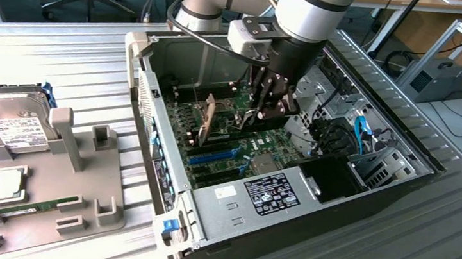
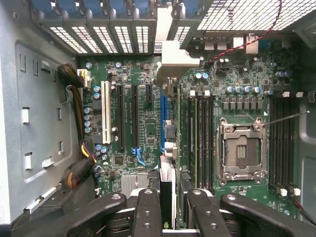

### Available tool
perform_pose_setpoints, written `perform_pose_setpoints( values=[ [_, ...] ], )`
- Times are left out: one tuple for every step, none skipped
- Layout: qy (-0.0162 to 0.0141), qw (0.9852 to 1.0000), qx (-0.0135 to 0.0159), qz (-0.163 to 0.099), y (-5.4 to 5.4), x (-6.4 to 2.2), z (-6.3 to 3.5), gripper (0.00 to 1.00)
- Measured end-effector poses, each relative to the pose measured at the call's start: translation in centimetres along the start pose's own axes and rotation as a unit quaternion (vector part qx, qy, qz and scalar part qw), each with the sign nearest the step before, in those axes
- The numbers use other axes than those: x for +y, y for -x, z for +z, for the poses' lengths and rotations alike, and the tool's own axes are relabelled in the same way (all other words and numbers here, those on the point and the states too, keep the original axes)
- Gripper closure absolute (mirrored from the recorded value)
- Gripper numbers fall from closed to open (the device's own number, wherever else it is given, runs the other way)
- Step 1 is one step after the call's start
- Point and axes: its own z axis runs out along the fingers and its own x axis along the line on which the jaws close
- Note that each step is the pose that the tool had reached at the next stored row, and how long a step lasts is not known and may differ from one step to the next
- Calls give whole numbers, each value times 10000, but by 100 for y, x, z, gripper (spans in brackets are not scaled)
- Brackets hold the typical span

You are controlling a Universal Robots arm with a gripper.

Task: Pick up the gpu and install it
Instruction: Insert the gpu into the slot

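Claw (image 1: 269, 111) clamped on the gpu (image 2: 167, 123) – card held edge-on down inside the open PC case (image 1: 398, 179), right over the motherboard (image 2: 143, 123) slots near the case's rear wall.

No text is legible; the labels on the power supply (image 1: 269, 195) and hard drive (image 1: 16, 127) are unreadable.

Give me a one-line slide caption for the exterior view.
End effector holds the gpu upright over the motherboard inside the open PC case.
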Motion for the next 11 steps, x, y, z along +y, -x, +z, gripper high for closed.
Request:
perform_pose_setpoints(
  values=[
    [0,10000,0,0,0,0,3,74],
    [0,10000,0,1,-1,0,5,74],
    [0,10000,0,0,-2,0,7,74],
    [0,10000,0,0,-3,0,8,74],
    [0,10000,0,0,-4,0,9,74],
    [0,10000,0,0,-5,0,11,74],
    [0,10000,-1,1,-6,1,13,74],
    [0,10000,-1,0,-8,0,14,74],
    [0,10000,-1,0,-10,0,15,74],
    [0,10000,0,0,-12,1,15,74],
    [0,10000,0,0,-18,1,16,74]
  ],
)
